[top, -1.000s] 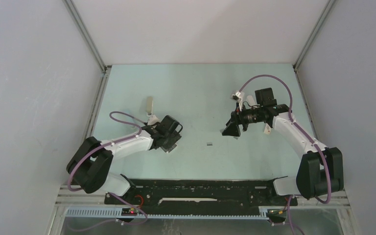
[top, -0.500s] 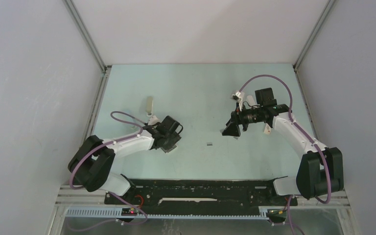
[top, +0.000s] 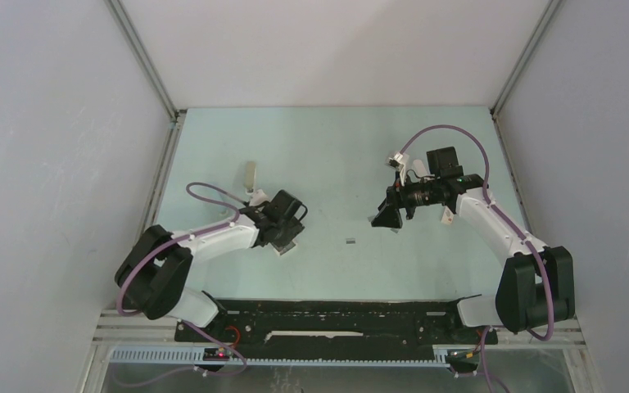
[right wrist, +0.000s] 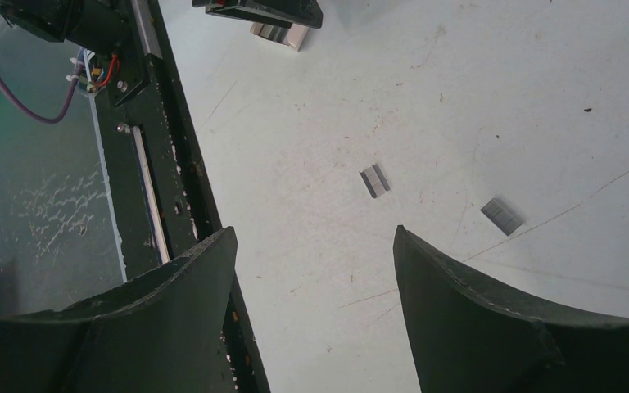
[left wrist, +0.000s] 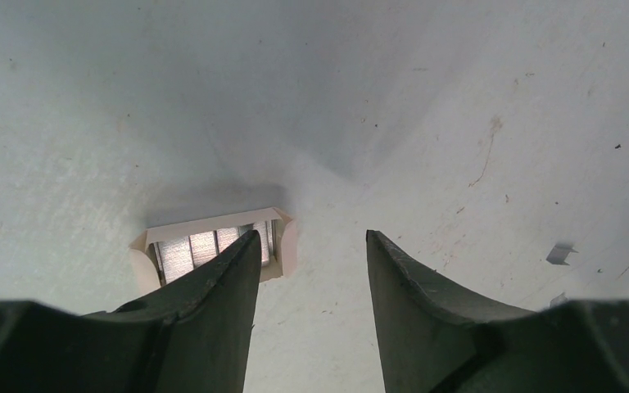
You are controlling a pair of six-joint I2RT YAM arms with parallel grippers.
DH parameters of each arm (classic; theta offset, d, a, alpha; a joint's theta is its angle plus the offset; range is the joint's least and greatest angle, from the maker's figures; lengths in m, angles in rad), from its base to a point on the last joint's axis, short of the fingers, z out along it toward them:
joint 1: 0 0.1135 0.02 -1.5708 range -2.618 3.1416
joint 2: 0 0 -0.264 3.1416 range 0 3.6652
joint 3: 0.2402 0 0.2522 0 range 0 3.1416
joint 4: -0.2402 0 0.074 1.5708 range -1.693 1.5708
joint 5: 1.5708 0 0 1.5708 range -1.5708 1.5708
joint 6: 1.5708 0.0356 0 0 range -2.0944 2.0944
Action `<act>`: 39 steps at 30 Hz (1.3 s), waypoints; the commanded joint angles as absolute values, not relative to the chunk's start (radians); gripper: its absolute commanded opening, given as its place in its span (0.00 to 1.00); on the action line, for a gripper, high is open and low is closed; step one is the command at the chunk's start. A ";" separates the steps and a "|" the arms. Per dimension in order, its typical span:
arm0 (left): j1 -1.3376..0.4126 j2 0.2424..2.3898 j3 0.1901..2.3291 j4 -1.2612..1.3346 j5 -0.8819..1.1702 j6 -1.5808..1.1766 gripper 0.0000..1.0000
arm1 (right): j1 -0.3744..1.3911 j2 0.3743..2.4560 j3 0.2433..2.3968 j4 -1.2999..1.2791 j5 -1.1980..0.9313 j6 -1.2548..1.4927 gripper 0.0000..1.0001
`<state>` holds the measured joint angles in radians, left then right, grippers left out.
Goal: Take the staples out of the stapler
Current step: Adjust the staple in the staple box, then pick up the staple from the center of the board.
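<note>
A slim pale stapler (top: 250,174) lies at the left back of the table, behind my left arm. Two short dark grey staple strips (right wrist: 374,180) (right wrist: 501,215) lie on the table ahead of my right gripper (right wrist: 315,237), which is open, empty and raised above them. One strip shows in the top view (top: 349,241), between the arms. My left gripper (left wrist: 311,246) is open and empty, low over the table. Its left finger overlaps a small open white box (left wrist: 213,244) with silver staple rows inside. A short staple (left wrist: 559,252) strip lies to the right.
The black base rail (right wrist: 156,164) runs along the table's near edge. Grey walls enclose the table on three sides. A small white piece (top: 446,214) lies beside the right arm.
My left gripper has shifted slightly right and back over the white box. The right arm and the staple strips have not moved.
</note>
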<state>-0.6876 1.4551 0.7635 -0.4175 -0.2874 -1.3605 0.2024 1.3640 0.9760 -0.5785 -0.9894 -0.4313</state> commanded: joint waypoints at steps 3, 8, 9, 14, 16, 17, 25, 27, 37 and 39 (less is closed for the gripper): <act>-0.682 1.461 0.811 -0.410 -0.296 -1.336 0.56 | 0.193 1.361 0.977 -0.561 -1.004 -0.423 0.79; -0.682 1.419 0.839 -0.434 -0.317 -1.291 0.58 | 0.194 1.359 0.977 -0.561 -1.006 -0.423 0.79; -0.682 1.407 0.845 -0.440 -0.325 -1.280 0.58 | 0.193 1.358 0.977 -0.561 -1.003 -0.423 0.79; -0.682 1.325 0.851 -0.449 -0.327 -1.197 0.60 | 0.193 1.355 0.977 -0.567 -0.999 -0.428 0.79; -0.682 1.269 0.841 -0.427 -0.322 -1.127 0.61 | 0.195 1.354 0.978 -0.570 -0.997 -0.436 0.79; -0.682 1.241 0.828 -0.400 -0.313 -1.084 0.62 | 0.196 1.353 0.977 -0.573 -0.996 -0.440 0.79; -0.679 0.931 0.634 -0.113 -0.258 -0.712 0.79 | 0.202 1.356 1.008 -0.680 -0.969 -0.595 0.82; -0.674 0.861 0.585 -0.079 -0.272 -0.682 0.87 | 0.200 1.383 1.035 -0.702 -0.895 -0.611 0.82; -0.643 0.687 0.420 0.083 -0.233 -0.732 1.00 | 0.282 1.575 1.088 -0.729 -0.382 -0.505 0.71; -0.641 0.673 0.398 0.110 -0.225 -0.747 0.99 | 0.308 1.605 1.087 -0.725 -0.345 -0.493 0.68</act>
<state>-0.6506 0.7033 0.4492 0.0013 -0.2470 -0.7338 0.2539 1.5574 1.0615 -0.6979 -0.5232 -0.5282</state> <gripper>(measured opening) 0.996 0.698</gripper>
